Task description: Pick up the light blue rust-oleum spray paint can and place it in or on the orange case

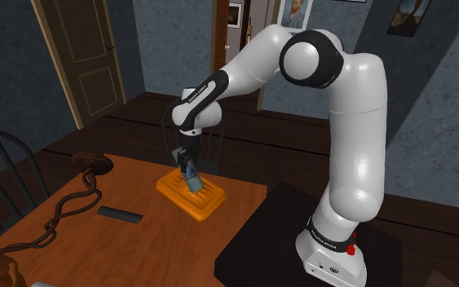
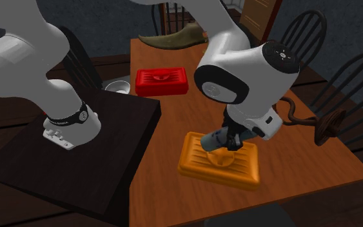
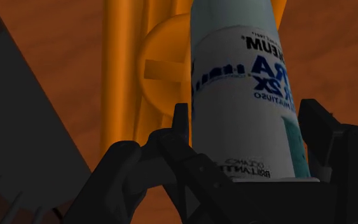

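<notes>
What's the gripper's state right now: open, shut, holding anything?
Gripper: shut on the light blue cylindrical spray paint can, held over the ribbed orange case.

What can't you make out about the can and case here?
Whether the spray can touches the orange case: the can's own body covers the gap in the second exterior view; too small in the shoulder view.
Can's far end: wrist view, cut off by the edge.
Label's lower lines: wrist view, end effector hides them.
</notes>
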